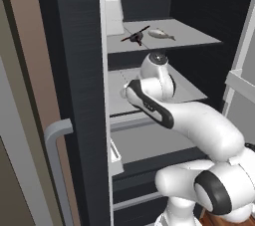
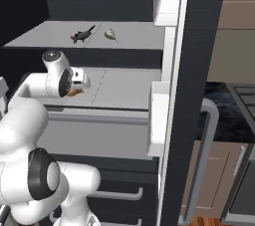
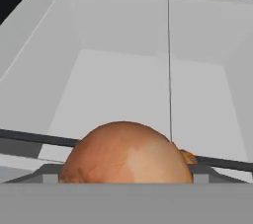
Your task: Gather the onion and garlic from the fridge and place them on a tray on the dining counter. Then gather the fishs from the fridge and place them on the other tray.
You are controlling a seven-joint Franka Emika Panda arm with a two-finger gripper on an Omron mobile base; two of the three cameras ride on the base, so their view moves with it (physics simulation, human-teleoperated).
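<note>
Legible text, labels, brands, numbers, signs: none found. Fridge [image 1: 79, 70] door faces and grey bar handle, lower left of the left base view: plain, unmarked. Pale shelves [image 2: 124, 88], centre of the right base view: blank (no stickers or price tags). Onion [image 3: 126, 154], bottom centre of the hand view: bare skin, no label. Cabinet fronts at the right edge of the right base view: no lettering can be read.

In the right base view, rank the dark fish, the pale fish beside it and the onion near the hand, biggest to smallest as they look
1. Dark fish.
2. Pale fish and onion: unsure, as the hand hides part of the onion.
</note>
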